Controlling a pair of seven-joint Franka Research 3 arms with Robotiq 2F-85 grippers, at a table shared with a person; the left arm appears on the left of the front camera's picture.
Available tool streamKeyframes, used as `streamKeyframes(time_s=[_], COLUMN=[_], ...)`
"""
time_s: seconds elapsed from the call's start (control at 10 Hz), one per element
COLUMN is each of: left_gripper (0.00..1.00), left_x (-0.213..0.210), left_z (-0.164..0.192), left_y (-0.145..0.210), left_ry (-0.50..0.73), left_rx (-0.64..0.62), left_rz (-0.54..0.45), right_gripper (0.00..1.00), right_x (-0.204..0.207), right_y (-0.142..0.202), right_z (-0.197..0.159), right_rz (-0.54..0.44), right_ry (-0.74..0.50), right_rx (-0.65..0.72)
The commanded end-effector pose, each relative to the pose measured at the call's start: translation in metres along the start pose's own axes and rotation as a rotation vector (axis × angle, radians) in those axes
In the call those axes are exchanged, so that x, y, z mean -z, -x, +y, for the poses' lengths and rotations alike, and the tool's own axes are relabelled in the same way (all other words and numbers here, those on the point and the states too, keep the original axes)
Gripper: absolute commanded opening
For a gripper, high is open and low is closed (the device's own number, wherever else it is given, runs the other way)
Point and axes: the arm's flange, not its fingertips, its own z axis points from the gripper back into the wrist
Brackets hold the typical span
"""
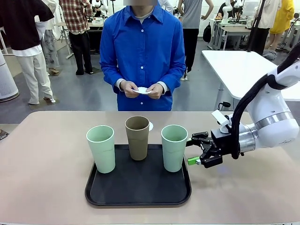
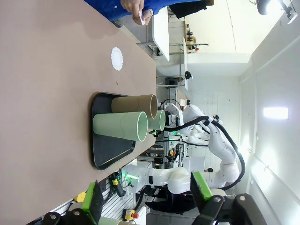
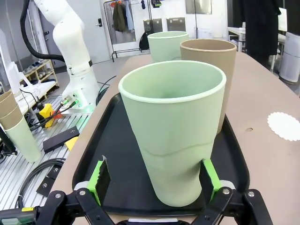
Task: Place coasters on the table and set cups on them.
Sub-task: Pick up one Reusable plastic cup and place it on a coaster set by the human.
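Right wrist view: the right pincer (image 3: 154, 180) is spread apart around the mint green cup (image 3: 173, 122) on the black tray (image 3: 117, 140), and a crooked squeeze could tip it into the brown cup (image 3: 211, 79).

your three cups are matt plastic with smooth, dull walls: the left mint cup (image 1: 101, 149), the brown cup (image 1: 137, 138) and the right mint cup (image 1: 174, 147). the black tray (image 1: 136, 185) under them looks like smooth plastic with a soft sheen along its rim. the table (image 1: 47, 164) is a smooth, matt beige top. near its far edge the coaster (image 2: 116, 58) is thin white paper with a lacy cut border. the person holds another white paper piece (image 1: 142, 90) against a blue cloth shirt (image 1: 140, 47). on the right gripper (image 1: 194, 149) you see matt black fingers and matt green pads (image 3: 99, 176). the right arm's shell (image 1: 276, 117) is glossy white.
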Motion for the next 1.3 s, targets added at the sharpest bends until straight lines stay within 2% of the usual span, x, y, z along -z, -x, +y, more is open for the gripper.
streamKeyframes(time_s=[0.0, 0.3, 1.2], left_gripper=[1.00, 1.00, 1.00], left_x=[-0.001, -0.001, -0.001], left_z=[-0.001, -0.001, -0.001], left_y=[0.001, 0.001, 0.001], left_ry=[0.010, 0.010, 0.010], left_rx=[0.000, 0.000, 0.000], left_rz=[-0.002, -0.002, -0.002], right_gripper=[1.00, 1.00, 1.00], right_x=[0.011, 0.008, 0.022], right_y=[0.003, 0.002, 0.005], right_z=[-0.008, -0.013, -0.019], right_rz=[-0.008, -0.039, -0.043], right_ry=[0.049, 0.134, 0.078], right_rx=[-0.008, -0.001, 0.001])
